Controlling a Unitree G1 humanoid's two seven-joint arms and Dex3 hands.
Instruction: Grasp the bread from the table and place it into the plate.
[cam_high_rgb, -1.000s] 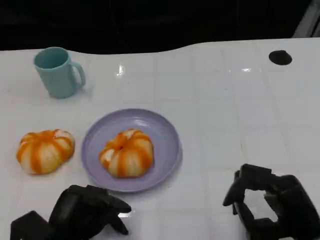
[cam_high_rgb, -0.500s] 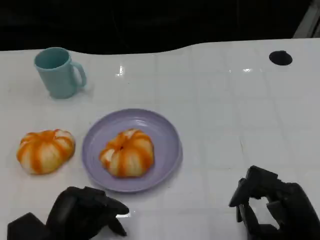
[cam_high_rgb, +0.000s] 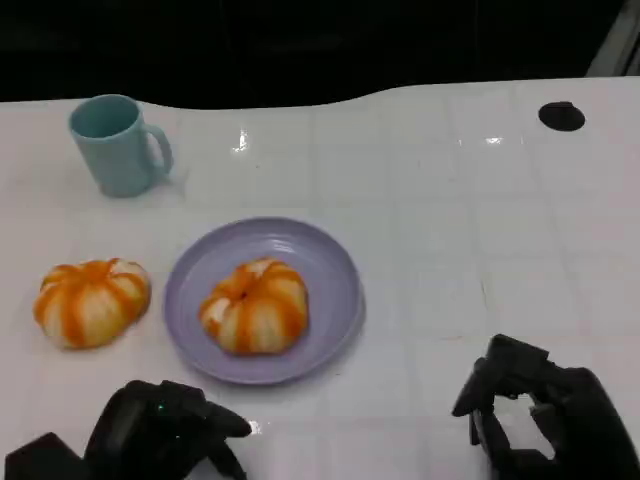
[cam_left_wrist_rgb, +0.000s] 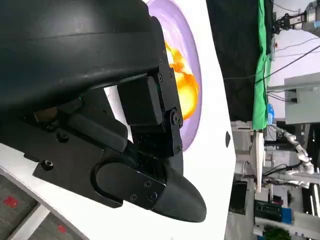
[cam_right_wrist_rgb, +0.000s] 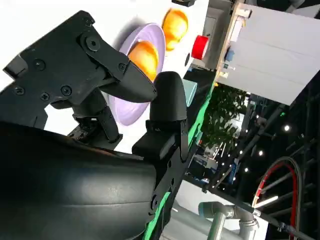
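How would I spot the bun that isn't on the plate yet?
Find the lilac plate in the middle of the white table. The loose bread lies directly on the table beside it, below the teal mug. Its twin sits inside the plate.

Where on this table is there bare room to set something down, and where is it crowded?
Free: the wide white table right of the plate, up to the black spot. Crowded: the left, where the mug, a loose bread and the plate holding bread cluster.
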